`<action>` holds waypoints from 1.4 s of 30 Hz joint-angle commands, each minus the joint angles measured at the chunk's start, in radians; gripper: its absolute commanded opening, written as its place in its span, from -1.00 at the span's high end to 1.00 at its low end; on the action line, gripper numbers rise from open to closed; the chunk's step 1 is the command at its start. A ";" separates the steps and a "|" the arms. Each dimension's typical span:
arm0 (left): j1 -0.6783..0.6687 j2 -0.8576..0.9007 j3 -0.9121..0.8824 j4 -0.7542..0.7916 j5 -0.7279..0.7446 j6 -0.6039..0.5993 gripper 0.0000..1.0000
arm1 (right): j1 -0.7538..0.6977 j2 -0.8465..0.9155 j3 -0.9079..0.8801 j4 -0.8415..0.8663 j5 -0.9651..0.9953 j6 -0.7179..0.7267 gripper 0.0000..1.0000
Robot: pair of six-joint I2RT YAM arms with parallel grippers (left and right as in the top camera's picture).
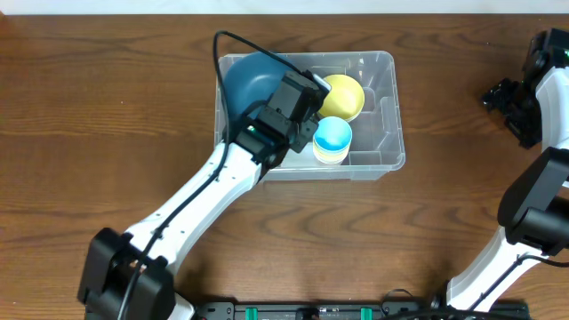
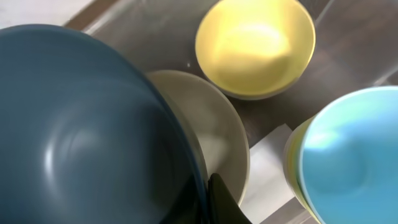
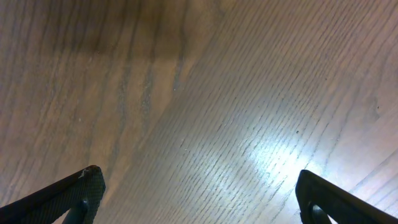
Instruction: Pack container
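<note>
Left arm (image 1: 191, 200): reaches from the near left edge of the table (image 1: 107, 107) up and right, over the container.
Blue bowl (image 1: 252, 80): held up in the air over the left part of the container, its hollow facing the wrist camera.
Left gripper (image 1: 300, 96): above the container, clamped on the right rim of the blue bowl. One dark finger (image 2: 222, 202) shows pressed against the outside of the rim; the other shows inside the bowl.
Pale bowl (image 2: 217, 124): just behind the blue bowl and partly covered by it, on the container floor.
Container (image 1: 391, 116): clear bin in the middle of the table, toward the far side, standing flat and open, with a white label (image 2: 267, 168) on its floor.
Yellow bowl (image 1: 345, 96): upright at the far middle of the container, right of the gripper.
Cyan bowl (image 1: 333, 135): nearer than the yellow bowl, sitting on top of a yellowish stack (image 1: 331, 156) by the near wall.
Right gripper (image 1: 502, 96): well right of the container, above bare table, fingers spread wide with nothing between them.
</note>
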 commanded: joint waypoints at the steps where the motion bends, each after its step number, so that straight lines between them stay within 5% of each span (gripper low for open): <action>1: -0.015 0.008 0.009 0.002 -0.001 0.020 0.88 | -0.001 -0.006 0.000 0.000 0.006 0.013 -0.98; 6: -0.039 0.009 0.009 0.002 -0.001 0.020 0.84 | -0.001 -0.006 0.000 0.000 0.007 0.013 -0.98; 12: -0.046 0.009 0.009 0.002 -0.002 0.020 0.34 | -0.001 -0.006 0.000 0.000 0.006 0.013 -0.98; 18: -0.031 0.009 0.010 0.020 -0.081 0.019 0.07 | -0.001 -0.006 0.000 0.000 0.007 0.013 -0.99; 28: 0.063 -0.082 0.010 0.094 -0.123 -0.078 -0.94 | -0.001 -0.006 0.000 0.000 0.007 0.013 -0.98; 42: 0.140 -0.560 0.010 -0.024 -0.122 -0.165 -0.96 | -0.001 -0.006 0.000 0.000 0.007 0.013 -0.99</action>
